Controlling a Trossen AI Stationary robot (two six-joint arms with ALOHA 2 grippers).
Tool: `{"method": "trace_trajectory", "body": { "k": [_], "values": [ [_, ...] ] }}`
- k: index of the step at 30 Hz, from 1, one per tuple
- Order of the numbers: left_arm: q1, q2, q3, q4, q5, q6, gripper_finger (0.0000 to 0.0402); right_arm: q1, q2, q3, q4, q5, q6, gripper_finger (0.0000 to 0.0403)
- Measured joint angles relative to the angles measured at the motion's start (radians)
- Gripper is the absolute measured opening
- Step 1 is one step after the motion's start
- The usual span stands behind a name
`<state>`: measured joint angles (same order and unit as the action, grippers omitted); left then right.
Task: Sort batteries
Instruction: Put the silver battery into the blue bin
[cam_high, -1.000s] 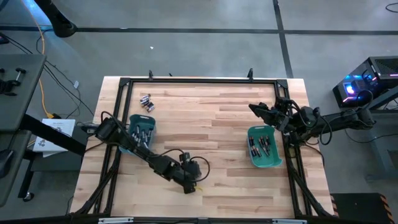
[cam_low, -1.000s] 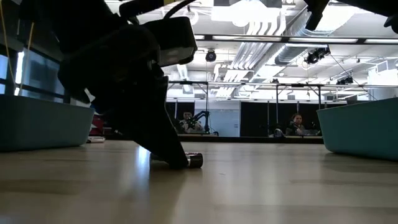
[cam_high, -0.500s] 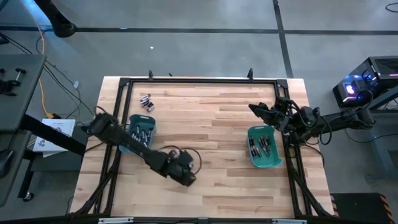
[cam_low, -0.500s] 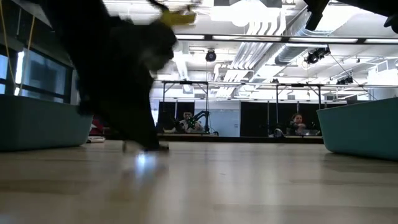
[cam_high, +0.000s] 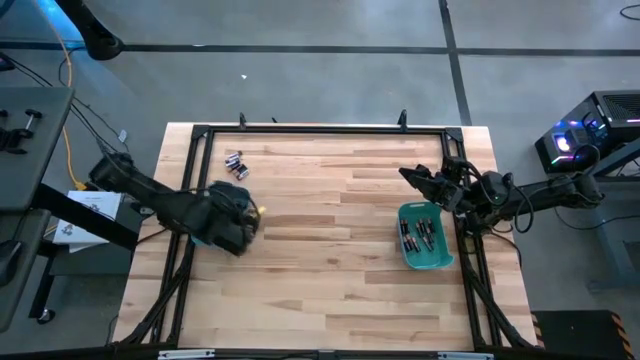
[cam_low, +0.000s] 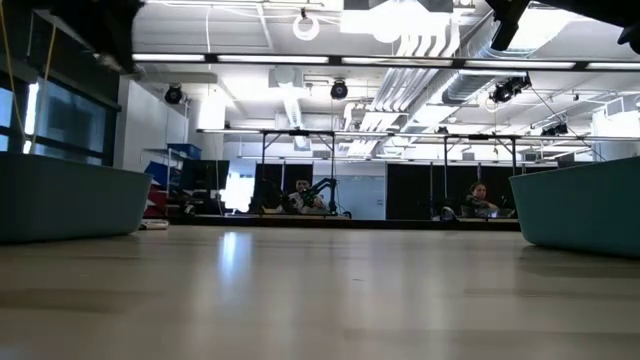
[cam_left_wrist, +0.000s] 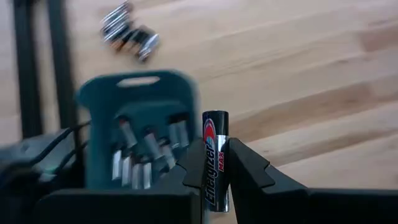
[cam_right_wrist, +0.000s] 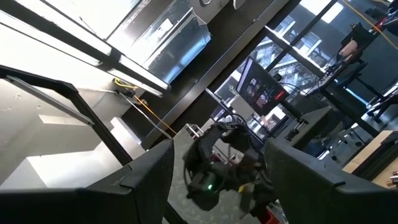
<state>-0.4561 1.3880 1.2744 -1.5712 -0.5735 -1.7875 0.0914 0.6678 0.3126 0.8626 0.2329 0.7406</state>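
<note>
Left hand (cam_left_wrist: 217, 180) clamped on one battery (cam_left_wrist: 215, 158), dark with a red and silver label, gripped upright between the two fingers (cam_left_wrist: 249, 171) with its top end standing clear above them. Seen from above, hovering over the left bin (cam_high: 222, 200) near the bench's (cam_high: 330, 220) left edge. Just past the held cell in the wrist view, that teal bin with a handful of silvery cells (cam_left_wrist: 146, 152) lying in it. Farther off, toward the far left corner of the bench, a small loose heap of batteries (cam_high: 236, 161) on bare wood, apart from the bin.

Right hand (cam_high: 412, 176) parked above the far edge of the right bin (cam_high: 425, 258), fingers spread wide and holding nothing, wrist camera tilted up at the room. More dark cells (cam_high: 420, 232) lying inside that bin.

From bench height, both bins as teal walls at either side (cam_low: 70, 205), plain wood between them. Two people seated far back in the room (cam_low: 300, 195).
</note>
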Motion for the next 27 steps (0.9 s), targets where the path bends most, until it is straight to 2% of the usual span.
{"method": "trace_trajectory", "body": {
  "k": [4,8,14,20,27],
  "values": [
    [0.037,-0.116,-0.150,0.101,0.068,-0.032,0.0030,0.000,0.000,0.000,-0.004,0.000,-0.005,0.0243],
    [0.083,-0.206,-0.330,0.217,0.194,-0.037,0.0030,0.000,0.000,0.000,-0.005,0.000,-0.008,0.0243],
    [0.110,-0.276,-0.546,0.381,0.351,-0.061,0.0030,0.000,0.000,0.000,-0.001,0.000,0.000,0.0243],
    [0.110,-0.278,-0.645,0.505,0.424,-0.044,0.0030,0.000,0.000,0.000,0.002,0.000,0.002,0.0243],
    [0.113,-0.278,-0.713,0.574,0.433,-0.061,0.0030,0.000,0.000,0.000,0.002,0.000,0.003,0.0243]
  ]
}}
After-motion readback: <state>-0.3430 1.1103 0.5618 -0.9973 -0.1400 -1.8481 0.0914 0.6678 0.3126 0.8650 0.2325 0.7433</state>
